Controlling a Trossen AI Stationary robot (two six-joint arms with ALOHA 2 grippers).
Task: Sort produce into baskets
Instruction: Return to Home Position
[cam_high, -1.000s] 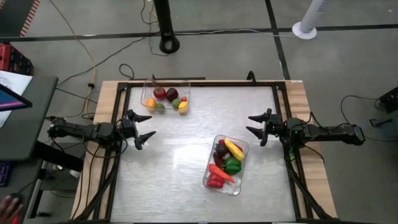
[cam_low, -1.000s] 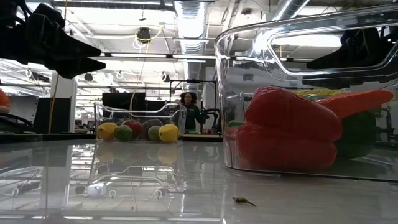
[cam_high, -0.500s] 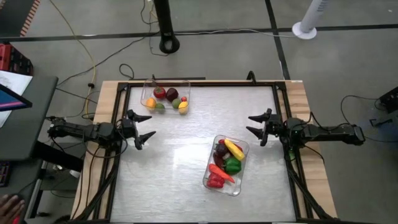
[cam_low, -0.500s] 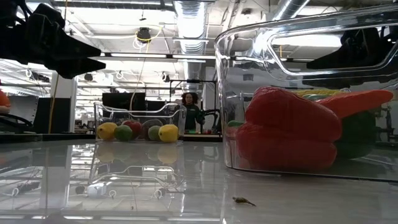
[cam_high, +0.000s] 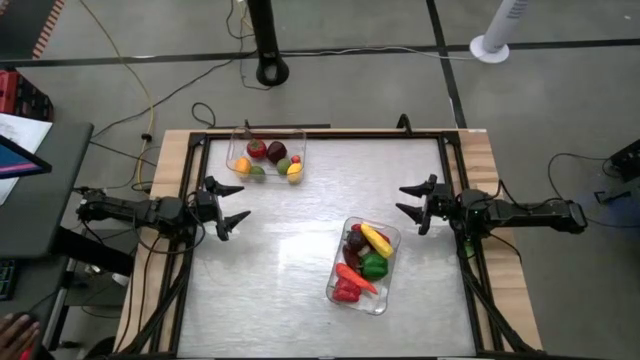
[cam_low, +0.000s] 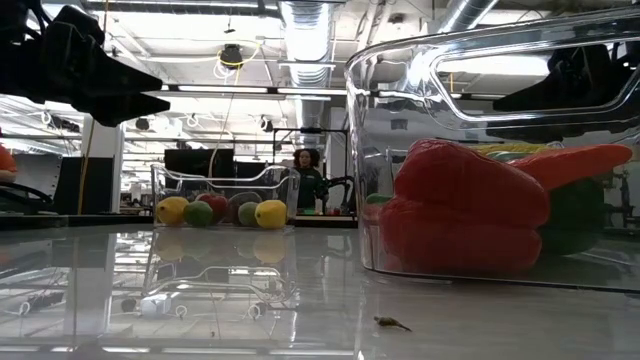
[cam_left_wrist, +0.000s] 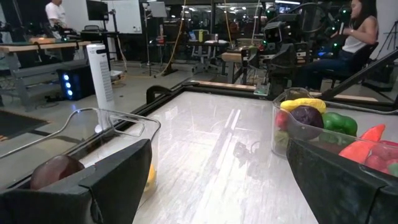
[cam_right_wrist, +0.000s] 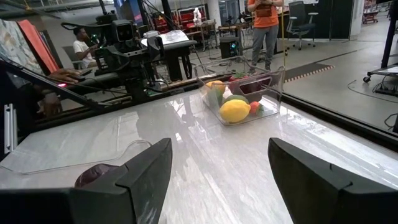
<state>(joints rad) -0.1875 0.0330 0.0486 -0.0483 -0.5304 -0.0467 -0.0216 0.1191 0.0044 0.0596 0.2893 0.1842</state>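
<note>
Your left arm (cam_high: 130, 210) lies low, stretched over the left edge of the table (cam_high: 290, 250). Its left gripper (cam_high: 238, 203) points inward over the table, fingers spread wide, holding nothing. Your right arm (cam_high: 530, 212) mirrors it at the table's right edge, right gripper (cam_high: 404, 199) likewise spread and bare.

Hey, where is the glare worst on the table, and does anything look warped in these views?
High view: a pale sheen lies across the middle of the table. Low view: the table mirrors the far basket and the ceiling lights, and the near basket has a curved wall that bends the highlights. Left wrist view: a bright streak runs along the table.
</note>
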